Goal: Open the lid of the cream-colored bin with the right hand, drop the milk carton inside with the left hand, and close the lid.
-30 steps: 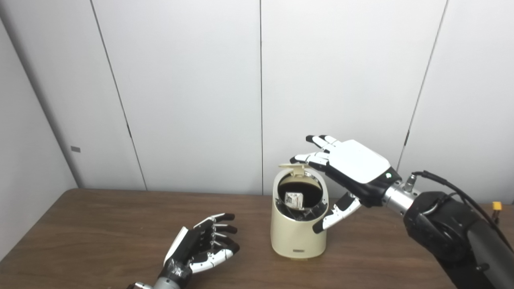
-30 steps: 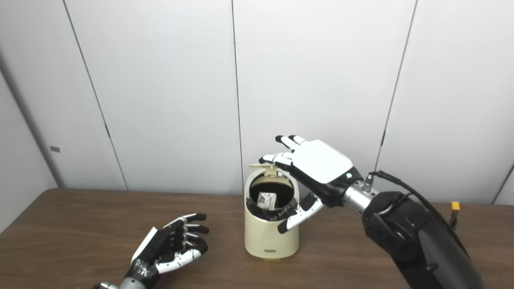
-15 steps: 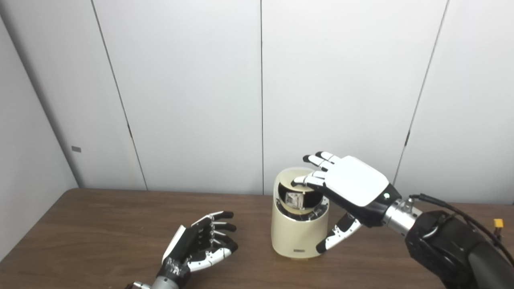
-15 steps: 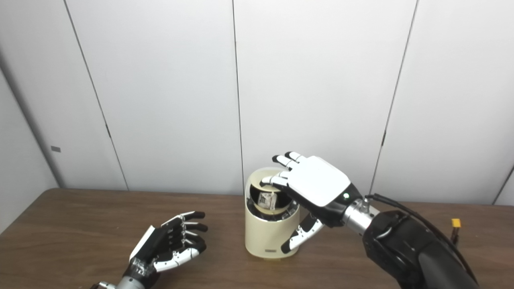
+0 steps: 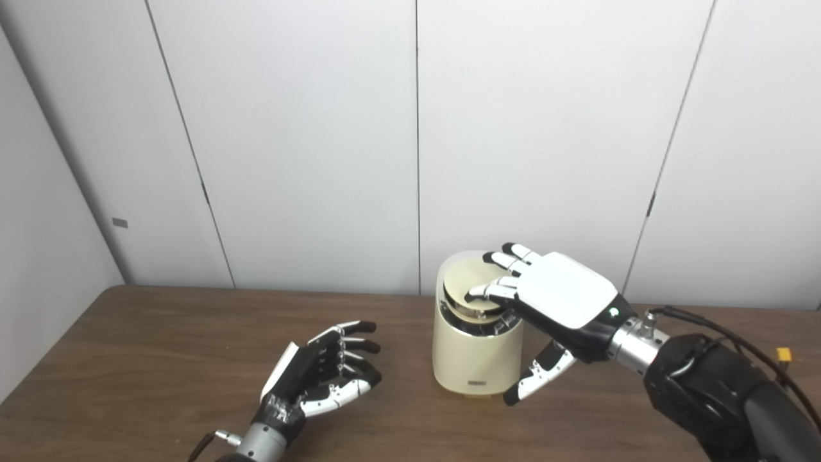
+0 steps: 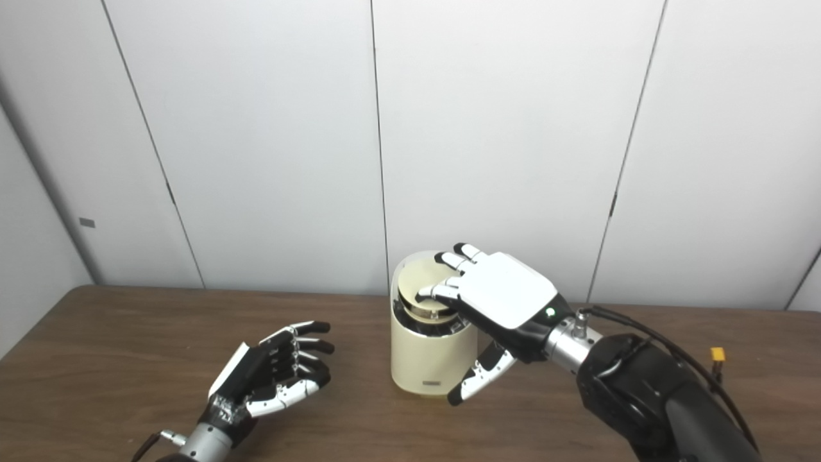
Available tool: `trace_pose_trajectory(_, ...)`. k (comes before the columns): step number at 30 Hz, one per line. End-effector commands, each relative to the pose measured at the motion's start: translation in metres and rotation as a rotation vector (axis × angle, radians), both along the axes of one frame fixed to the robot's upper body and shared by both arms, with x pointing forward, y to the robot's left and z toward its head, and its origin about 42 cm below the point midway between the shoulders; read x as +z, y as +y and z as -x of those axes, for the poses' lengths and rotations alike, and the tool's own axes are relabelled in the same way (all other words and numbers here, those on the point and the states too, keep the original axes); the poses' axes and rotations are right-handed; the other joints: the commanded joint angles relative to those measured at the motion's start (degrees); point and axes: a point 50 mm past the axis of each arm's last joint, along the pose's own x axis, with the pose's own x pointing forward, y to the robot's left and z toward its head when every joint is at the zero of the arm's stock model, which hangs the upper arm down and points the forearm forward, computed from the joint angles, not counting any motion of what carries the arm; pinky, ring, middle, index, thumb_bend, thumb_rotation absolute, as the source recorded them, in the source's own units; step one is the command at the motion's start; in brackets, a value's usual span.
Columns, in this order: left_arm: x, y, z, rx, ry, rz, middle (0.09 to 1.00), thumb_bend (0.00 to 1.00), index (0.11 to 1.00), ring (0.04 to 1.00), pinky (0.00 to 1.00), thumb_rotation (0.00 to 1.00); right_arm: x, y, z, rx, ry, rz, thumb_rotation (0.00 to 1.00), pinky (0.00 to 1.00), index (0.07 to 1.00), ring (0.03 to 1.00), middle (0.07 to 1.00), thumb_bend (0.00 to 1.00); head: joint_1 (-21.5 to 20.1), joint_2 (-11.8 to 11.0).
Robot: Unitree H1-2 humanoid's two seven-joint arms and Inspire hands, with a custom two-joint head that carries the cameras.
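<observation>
Pressing down on the lid (image 5: 473,287) w/ its fingertips (image 5: 482,292), the right hand (image 5: 557,301) sits over the top of the cream-colored bin (image 5: 473,356). Its fingers are spread and flat, holding nothing; the thumb hangs down beside the bin's right wall, apart from it, prob. just out of the way, not gripping. Palm-down w/ flat fingers makes sense here: a hinged lid needs a push from above, not a grasp.

Lid looks nearly shut but not fully seated: it tilts a bit, and a dark gap plus the shiny rim show along its front edge. So the closing step is, by my read, almost done but still needs a last bit of downward press.

Milk carton: not visible anywhere on the surface (image 5: 160,346). Prob. inside the bin under the lid, but the opening is covered so can't confirm from here.

Left hand (image 5: 324,378) rests low near the front edge of the surface, left of the bin and well apart from it. It's empty, fingers loosely curled, palm turned toward the bin. Looks parked to stay clear of the right arm's work.

Bin stands upright toward the back edge of the surface, roughly mid-width. Risk: pushing off-centre could tip or slide the bin, since nothing steadies its body.
</observation>
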Motion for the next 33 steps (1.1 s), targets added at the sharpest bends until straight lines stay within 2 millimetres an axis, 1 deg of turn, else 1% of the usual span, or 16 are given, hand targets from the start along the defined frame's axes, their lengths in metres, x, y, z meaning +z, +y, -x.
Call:
trace_pose_trajectory(1,0.02,0.004,-0.006,-0.007,-0.087,0.002,0.692,0.59,0.816,0.576,0.47,0.15,0.008,0.002,-0.001,0.017,-0.03,-0.012,0.55,0.93,0.806,0.944,0.761,0.87,0.1,0.1)
trace_pose_trajectory(2,0.02,0.004,-0.006,-0.007,-0.085,0.001,0.692,0.59,0.816,0.578,0.47,0.15,0.006,0.003,-0.001,0.013,-0.019,-0.006,0.54,0.92,0.804,0.94,0.758,0.87,0.1,0.2)
trace_pose_trajectory(5,0.02,0.003,-0.006,-0.004,-0.084,-0.006,0.692,0.6,0.816,0.582,0.47,0.17,-0.001,0.005,-0.002,-0.016,0.026,0.044,0.56,0.97,0.824,0.959,0.773,0.85,0.2,0.3)
trace_pose_trajectory(7,0.02,0.003,-0.006,-0.003,-0.086,-0.01,0.691,0.6,0.814,0.582,0.47,0.18,-0.004,0.006,-0.002,-0.025,0.045,0.076,0.56,0.96,0.82,0.954,0.774,0.86,0.2,0.3)
trace_pose_trajectory(9,0.02,0.003,-0.006,-0.004,-0.086,-0.009,0.692,0.6,0.816,0.584,0.47,0.18,-0.007,0.006,-0.002,-0.039,0.066,0.117,0.59,0.96,0.823,0.962,0.778,0.87,0.2,0.4)
trace_pose_trajectory(10,0.02,0.003,-0.006,-0.004,-0.086,-0.007,0.69,0.6,0.815,0.582,0.47,0.17,-0.008,0.006,-0.002,-0.049,0.08,0.143,0.62,0.99,0.835,0.983,0.792,0.87,0.2,0.4)
trace_pose_trajectory(13,0.019,0.002,-0.005,-0.008,-0.084,0.0,0.691,0.6,0.816,0.582,0.47,0.17,-0.009,0.007,-0.001,-0.074,0.115,0.202,0.65,1.0,0.85,0.999,0.814,0.88,0.3,0.5)
trace_pose_trajectory(14,0.019,0.002,-0.005,-0.009,-0.083,0.003,0.692,0.6,0.817,0.582,0.47,0.17,-0.009,0.008,-0.001,-0.085,0.128,0.221,0.65,1.0,0.842,0.998,0.814,0.9,0.3,0.5)
trace_pose_trajectory(17,0.019,0.002,-0.004,-0.011,-0.08,0.003,0.697,0.61,0.82,0.589,0.47,0.18,-0.011,0.009,-0.001,-0.112,0.165,0.264,0.67,1.0,0.862,1.0,0.841,0.92,0.4,0.5)
trace_pose_trajectory(22,0.019,0.002,-0.003,-0.011,-0.08,0.007,0.694,0.61,0.816,0.586,0.47,0.19,-0.013,0.009,-0.002,-0.138,0.231,0.313,0.68,1.0,0.883,1.0,0.86,0.92,0.5,0.6)
trace_pose_trajectory(24,0.019,0.003,-0.003,-0.012,-0.081,0.008,0.695,0.6,0.816,0.587,0.47,0.17,-0.011,0.006,-0.002,-0.127,0.237,0.288,0.69,1.0,0.885,1.0,0.856,0.91,0.6,0.6)
trace_pose_trajectory(25,0.019,0.003,-0.003,-0.013,-0.081,0.008,0.697,0.6,0.818,0.59,0.47,0.17,-0.01,0.005,-0.002,-0.121,0.236,0.273,0.67,1.0,0.876,1.0,0.845,0.9,0.5,0.6)
trace_pose_trajectory(26,0.019,0.003,-0.003,-0.014,-0.077,0.011,0.698,0.6,0.82,0.591,0.47,0.17,-0.008,0.003,-0.003,-0.11,0.232,0.234,0.68,1.0,0.886,1.0,0.851,0.88,0.3,0.5)
trace_pose_trajectory(28,0.019,0.004,-0.004,-0.014,-0.076,0.013,0.698,0.61,0.819,0.589,0.47,0.18,-0.004,-0.001,-0.004,-0.086,0.213,0.145,0.66,1.0,0.866,1.0,0.832,0.86,0.3,0.5)
trace_pose_trajectory(31,0.019,0.003,-0.005,-0.017,-0.083,0.013,0.695,0.6,0.818,0.586,0.47,0.17,0.003,-0.007,-0.004,-0.048,0.161,0.033,0.68,0.99,0.854,1.0,0.825,0.82,0.3,0.3)
trace_pose_trajectory(33,0.019,0.004,-0.005,-0.019,-0.084,0.009,0.693,0.6,0.821,0.584,0.47,0.16,0.005,-0.011,-0.004,-0.022,0.117,-0.046,0.64,0.97,0.836,0.983,0.806,0.81,0.3,0.2)
